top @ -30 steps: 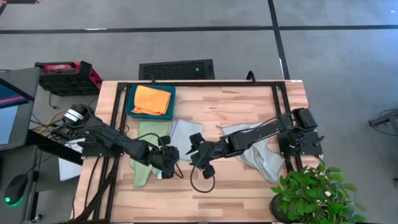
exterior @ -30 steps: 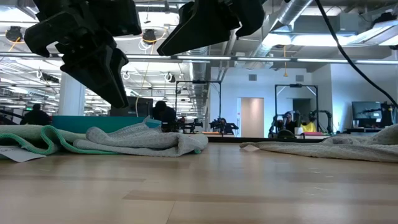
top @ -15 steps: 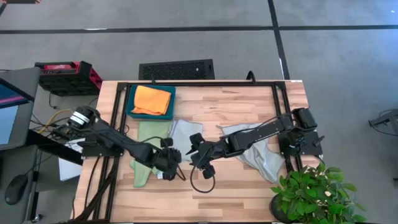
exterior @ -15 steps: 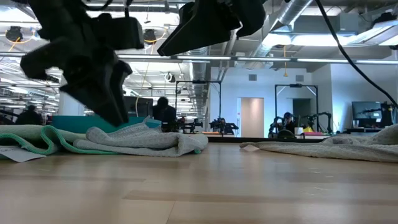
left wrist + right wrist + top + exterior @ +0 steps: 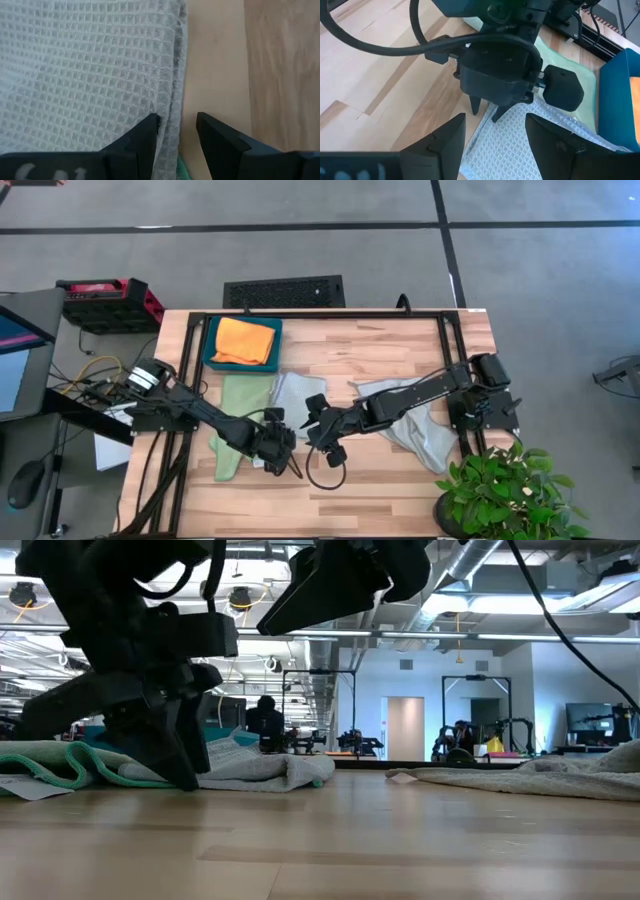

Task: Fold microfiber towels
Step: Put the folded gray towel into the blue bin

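Left wrist view has my left gripper (image 5: 177, 131) spread open, fingertips straddling the hem of the pale grey waffle-weave microfiber towel (image 5: 85, 65), down at the wooden table (image 5: 280, 65). My right gripper (image 5: 322, 442) hangs open just beside it, a little higher. The light green cloth (image 5: 232, 402) lies under my left arm; the orange cloth (image 5: 245, 340) sits in the dark teal tray (image 5: 210, 345). Versus a second ago, my left gripper has dropped lower.

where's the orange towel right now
In the high view the orange towel lies in the dark teal tray at the table's far left corner, just beyond the light green towel.
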Available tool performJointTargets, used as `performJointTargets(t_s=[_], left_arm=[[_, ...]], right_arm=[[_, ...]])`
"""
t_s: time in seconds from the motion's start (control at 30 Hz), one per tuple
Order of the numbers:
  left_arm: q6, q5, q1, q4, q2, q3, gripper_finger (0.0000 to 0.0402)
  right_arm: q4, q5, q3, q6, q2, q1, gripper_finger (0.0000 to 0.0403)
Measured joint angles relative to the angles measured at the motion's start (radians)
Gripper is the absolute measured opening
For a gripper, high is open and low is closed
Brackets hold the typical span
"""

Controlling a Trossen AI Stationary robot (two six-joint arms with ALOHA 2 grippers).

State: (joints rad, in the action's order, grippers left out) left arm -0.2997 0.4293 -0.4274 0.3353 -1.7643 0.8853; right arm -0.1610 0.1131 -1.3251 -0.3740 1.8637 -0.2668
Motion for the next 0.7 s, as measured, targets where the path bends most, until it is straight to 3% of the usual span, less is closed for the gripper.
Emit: performJointTargets(t_s=[0.27,0.53,0.7], left_arm=[[-0.027,0.050,-0.001,0.002,-0.007,-0.001,0.0125],[-0.028,0.061,0.005,0.017,-0.011,-0.003,0.0018],[-0.077,0.064,0.005,0.015,-0.011,-0.004,0.0008]], right_arm=[[-0.003,0.000,0.000,0.007,0.000,0.000,0.0230],[-0.007,0.000,0.000,0.009,0.000,0.000,0.0230],[-0.008,0.000,0.000,0.009,0.000,0.000,0.0230]])
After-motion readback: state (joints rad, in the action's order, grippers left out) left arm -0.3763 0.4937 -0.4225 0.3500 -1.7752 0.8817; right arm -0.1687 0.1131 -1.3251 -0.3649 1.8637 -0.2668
